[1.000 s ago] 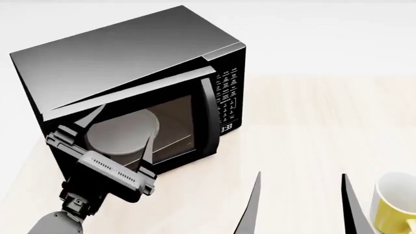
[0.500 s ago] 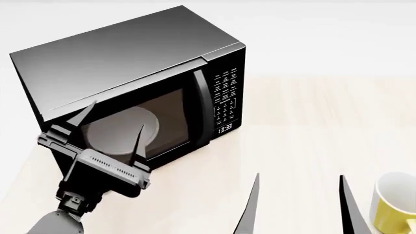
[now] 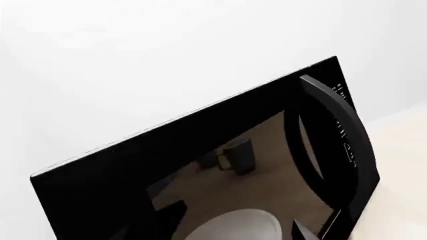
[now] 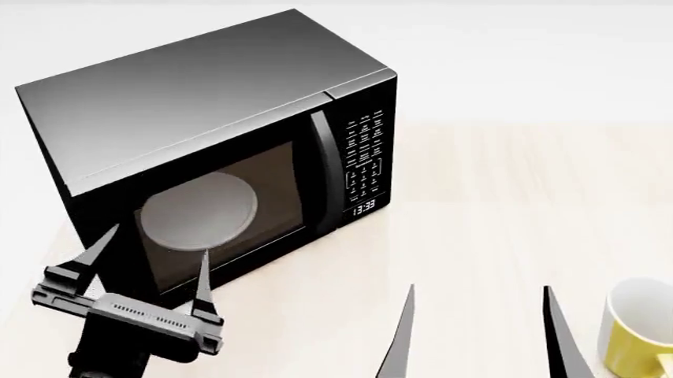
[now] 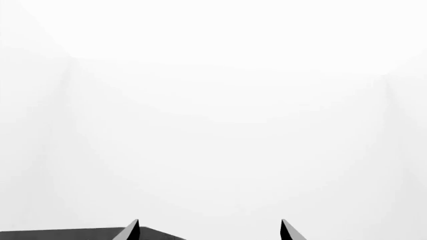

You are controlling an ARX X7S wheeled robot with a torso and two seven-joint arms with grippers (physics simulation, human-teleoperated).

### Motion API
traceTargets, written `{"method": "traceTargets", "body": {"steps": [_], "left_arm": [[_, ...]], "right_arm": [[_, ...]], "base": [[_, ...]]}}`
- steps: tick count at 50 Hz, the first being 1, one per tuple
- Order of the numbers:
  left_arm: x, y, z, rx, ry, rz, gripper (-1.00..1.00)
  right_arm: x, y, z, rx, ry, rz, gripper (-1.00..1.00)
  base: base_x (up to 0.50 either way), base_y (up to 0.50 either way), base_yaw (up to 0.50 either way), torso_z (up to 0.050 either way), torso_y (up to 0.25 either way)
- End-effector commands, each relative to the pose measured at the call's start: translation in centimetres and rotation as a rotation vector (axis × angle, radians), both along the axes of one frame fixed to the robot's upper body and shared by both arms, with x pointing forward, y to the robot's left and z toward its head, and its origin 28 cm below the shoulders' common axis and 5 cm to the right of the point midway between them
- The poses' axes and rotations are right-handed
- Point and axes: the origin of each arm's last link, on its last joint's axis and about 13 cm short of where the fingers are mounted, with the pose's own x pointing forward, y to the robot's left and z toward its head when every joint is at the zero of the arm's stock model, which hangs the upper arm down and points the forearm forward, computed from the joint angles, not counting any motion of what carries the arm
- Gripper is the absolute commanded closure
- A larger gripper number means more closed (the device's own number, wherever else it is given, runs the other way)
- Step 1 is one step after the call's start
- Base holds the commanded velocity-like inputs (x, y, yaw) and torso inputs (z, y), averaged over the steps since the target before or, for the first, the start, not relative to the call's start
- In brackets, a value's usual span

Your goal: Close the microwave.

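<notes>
The black microwave (image 4: 210, 87) stands at the back left of the light wooden table (image 4: 505, 197). Its windowed door (image 4: 226, 209) sits flush against the body, with the curved handle (image 4: 326, 181) beside the keypad (image 4: 368, 157). The white turntable plate (image 4: 198, 213) shows through the window. My left gripper (image 4: 158, 240) is open and empty, just in front of the door's lower left, a little off it. The left wrist view shows the door, its handle (image 3: 333, 125) and the plate (image 3: 233, 227) close up. My right gripper (image 4: 477, 289) is open and empty over the table, to the right of the microwave.
A yellow mug with a white inside (image 4: 636, 331) stands at the table's front right, just right of my right gripper. The right wrist view shows the open right gripper (image 5: 209, 222) against a white wall, with a dark corner (image 5: 67, 234) at its edge.
The microwave door has swung from partly ajar to flush shut. My left gripper has drawn back from the door toward me, still open. The right gripper has barely moved.
</notes>
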Motion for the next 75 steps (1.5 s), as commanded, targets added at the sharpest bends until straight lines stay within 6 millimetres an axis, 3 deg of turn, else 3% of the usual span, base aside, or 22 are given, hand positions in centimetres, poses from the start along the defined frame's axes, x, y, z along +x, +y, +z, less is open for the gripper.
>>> {"method": "traceTargets", "body": {"steps": [1,9,16,24,30,36,42,48,57,70,75], "left_arm": [[-6.7,-0.6,-1.1,-0.046,0.162,-0.055,-1.00],[-8.7,-0.4,-0.4,-0.067,0.167,-0.063,-1.00],[-9.4,1.8,1.7,-0.092,0.133,0.038,-1.00],[-10.3,4.1,3.6,0.013,0.036,0.071,-1.00],[-11.8,6.2,4.3,-0.064,-0.036,0.203,-1.00],[-12.2,8.4,3.8,-0.130,-0.054,0.353,-1.00],[-11.2,10.1,7.5,-0.153,-0.235,0.499,-1.00],[-11.3,10.2,11.4,-0.115,-0.429,0.556,-1.00],[-11.7,10.0,14.2,-0.147,-0.513,0.573,-1.00],[-10.8,8.8,14.0,-0.205,-0.523,0.576,-1.00],[-11.5,9.0,13.6,-0.224,-0.539,0.606,-1.00]], "right_arm": [[0.1,0.0,0.0,-0.018,-0.010,-0.005,-1.00],[0.1,0.1,0.0,-0.019,-0.010,-0.003,-1.00],[0.0,0.2,-0.2,-0.021,-0.002,0.000,-1.00],[0.0,0.2,-0.4,-0.031,0.011,-0.003,-1.00],[0.4,-0.2,-0.5,-0.036,0.026,-0.026,-1.00],[1.2,-1.6,-0.6,-0.049,0.049,-0.108,-1.00],[3.2,-5.4,3.1,0.000,-0.039,-0.325,-1.00],[3.2,-7.8,6.7,0.013,-0.182,-0.462,-1.00],[2.5,-8.9,9.6,0.025,-0.304,-0.550,-1.00],[2.6,-8.5,10.1,0.041,-0.340,-0.573,-1.00],[1.8,-8.2,10.0,0.043,-0.359,-0.564,-1.00]], "base": [[0.00,0.00,0.00,0.000,0.000],[0.00,0.00,0.00,0.000,0.000],[0.00,0.00,0.00,0.000,0.000],[0.00,0.00,0.00,0.000,0.000],[0.00,0.00,0.00,0.000,0.000],[0.00,0.00,0.00,0.000,0.000],[0.00,0.00,0.00,0.000,0.000],[0.00,0.00,0.00,0.000,0.000],[0.00,0.00,0.00,0.000,0.000],[0.00,0.00,0.00,0.000,0.000],[0.00,0.00,0.00,0.000,0.000]]}}
